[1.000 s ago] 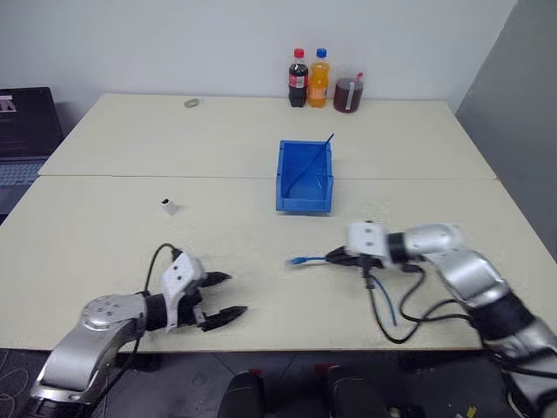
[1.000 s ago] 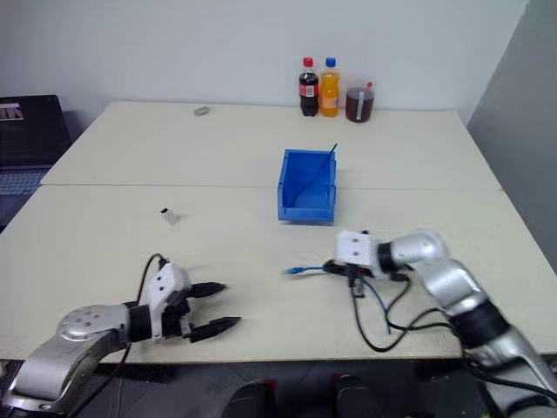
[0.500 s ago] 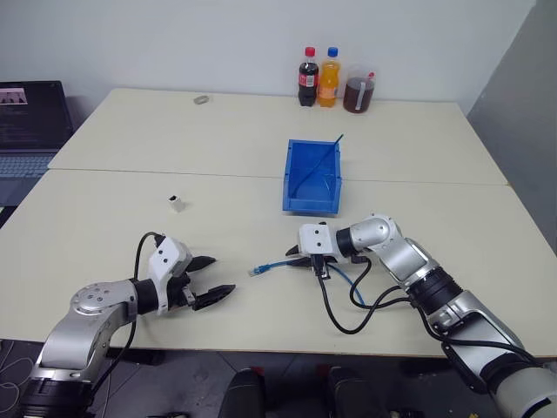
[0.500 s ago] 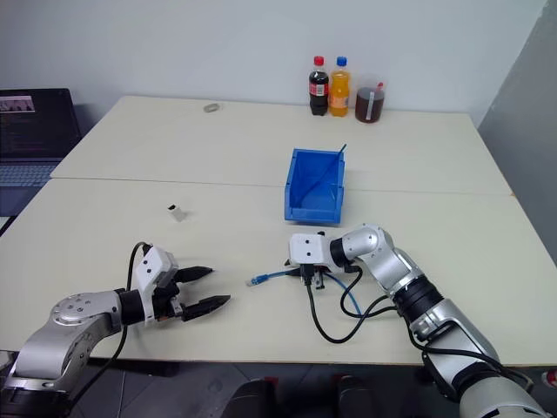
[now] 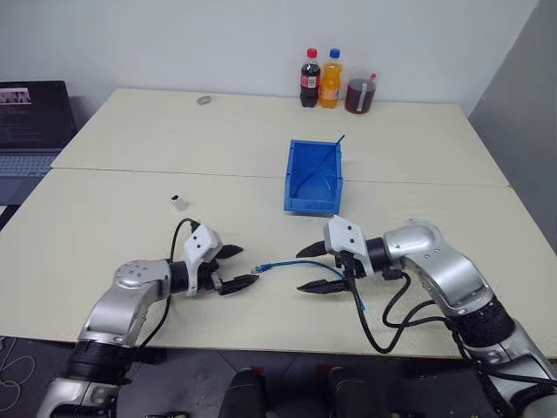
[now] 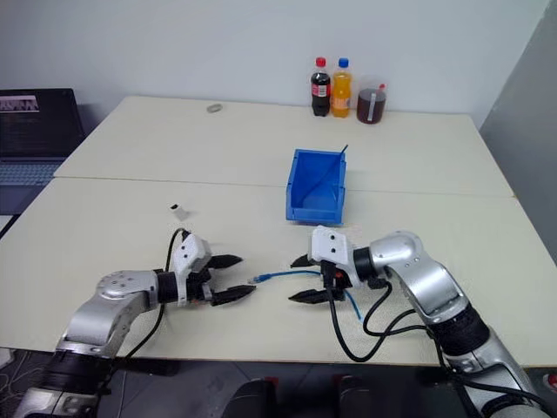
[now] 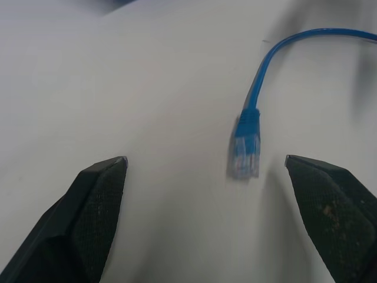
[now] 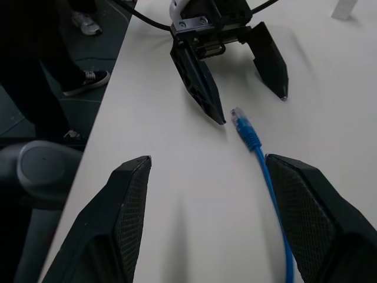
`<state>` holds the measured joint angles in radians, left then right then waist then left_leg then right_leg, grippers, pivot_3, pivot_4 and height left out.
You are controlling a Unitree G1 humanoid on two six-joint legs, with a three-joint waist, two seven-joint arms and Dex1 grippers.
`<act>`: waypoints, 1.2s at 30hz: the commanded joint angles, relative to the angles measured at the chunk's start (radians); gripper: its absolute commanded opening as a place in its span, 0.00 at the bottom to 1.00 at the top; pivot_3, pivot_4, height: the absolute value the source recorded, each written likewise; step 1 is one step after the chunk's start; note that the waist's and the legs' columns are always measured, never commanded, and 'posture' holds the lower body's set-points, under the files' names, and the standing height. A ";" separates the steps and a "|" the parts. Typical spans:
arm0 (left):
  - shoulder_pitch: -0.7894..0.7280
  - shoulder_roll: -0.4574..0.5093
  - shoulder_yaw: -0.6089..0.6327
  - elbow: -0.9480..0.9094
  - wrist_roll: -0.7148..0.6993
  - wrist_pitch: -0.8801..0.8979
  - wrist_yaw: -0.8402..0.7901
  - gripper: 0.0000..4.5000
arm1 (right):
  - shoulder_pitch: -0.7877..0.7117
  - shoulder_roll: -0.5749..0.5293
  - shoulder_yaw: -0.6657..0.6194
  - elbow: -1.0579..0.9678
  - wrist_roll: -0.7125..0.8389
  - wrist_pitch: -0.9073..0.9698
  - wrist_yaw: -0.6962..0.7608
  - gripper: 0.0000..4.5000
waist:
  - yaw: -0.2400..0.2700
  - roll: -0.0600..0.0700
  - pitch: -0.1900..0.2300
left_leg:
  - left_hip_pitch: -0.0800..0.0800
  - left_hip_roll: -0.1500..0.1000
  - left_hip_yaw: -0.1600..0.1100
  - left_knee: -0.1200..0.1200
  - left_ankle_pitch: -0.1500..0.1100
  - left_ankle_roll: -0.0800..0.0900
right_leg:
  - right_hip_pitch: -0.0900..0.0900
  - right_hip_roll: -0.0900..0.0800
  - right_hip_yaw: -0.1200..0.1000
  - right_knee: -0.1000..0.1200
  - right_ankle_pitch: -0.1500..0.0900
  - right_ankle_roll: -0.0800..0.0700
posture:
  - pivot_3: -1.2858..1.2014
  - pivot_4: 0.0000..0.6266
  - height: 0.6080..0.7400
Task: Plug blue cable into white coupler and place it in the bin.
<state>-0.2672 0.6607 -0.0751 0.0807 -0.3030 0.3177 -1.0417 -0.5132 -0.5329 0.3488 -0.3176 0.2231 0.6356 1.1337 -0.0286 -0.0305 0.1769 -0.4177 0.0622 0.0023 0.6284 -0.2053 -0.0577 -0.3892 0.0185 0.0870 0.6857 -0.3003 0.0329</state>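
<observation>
Near the worktop's (image 5: 104, 226) left side we see the coupler (image 5: 177, 203), lying alone. Our left hand (image 5: 240, 267) has its fingers spread apart, holding nothing, its tips just beside the cable's (image 5: 280, 264) clear plug. Our right hand (image 5: 306, 269) is spread too, straddling the cable without gripping it. The bin (image 5: 313, 177) sits mid-worktop; bottles (image 5: 319, 78) stand at the far edge, labels unreadable.

Matt table (image 5: 130, 148), glossy plastic bin (image 5: 298, 187)
</observation>
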 commanded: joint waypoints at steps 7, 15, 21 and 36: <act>-0.027 -0.007 -0.119 0.068 0.116 -0.095 -0.063 0.90 | 0.045 -0.012 -0.058 -0.167 0.062 0.124 -0.143 0.73 | 0.000 0.000 -0.001 | 0.001 -0.001 0.000 0.001 0.000 0.000 | 0.000 0.000 0.001 0.002 -0.002 0.004 | 0.52 0.24 1.00; -0.005 0.005 -0.145 0.077 0.157 -0.124 -0.086 0.53 | 0.041 -0.023 -0.068 -0.180 0.071 0.131 -0.192 0.73 | -0.001 0.000 -0.001 | 0.001 -0.001 0.001 0.001 0.000 0.000 | 0.000 0.000 0.001 0.002 -0.002 0.004 | 0.52 0.24 1.00; 0.018 0.009 -0.146 0.065 0.164 -0.138 -0.086 0.26 | 0.047 -0.025 -0.090 -0.185 0.094 0.135 -0.227 0.73 | -0.001 0.000 -0.003 | 0.001 0.000 0.001 0.001 0.000 0.000 | 0.000 0.000 0.001 0.002 -0.003 0.005 | 0.52 0.24 1.00; -0.003 -0.116 0.043 -0.077 0.069 -0.232 0.143 0.06 | 0.264 0.044 -0.239 -0.331 0.300 0.243 -0.356 0.73 | -0.001 -0.001 -0.003 | 0.000 0.000 0.000 0.001 0.000 0.000 | 0.000 0.000 0.001 0.002 -0.002 0.006 | 0.52 0.24 1.00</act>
<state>-0.2391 0.5545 -0.0816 0.0773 -0.1911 0.0903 -0.9272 -0.2533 -0.5070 0.1588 -0.5946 0.4541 0.8448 0.8035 -0.0296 -0.0316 0.1736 -0.4173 0.0627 0.0024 0.6295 -0.2052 -0.0576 -0.3891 0.0190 0.0883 0.6879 -0.3026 0.0385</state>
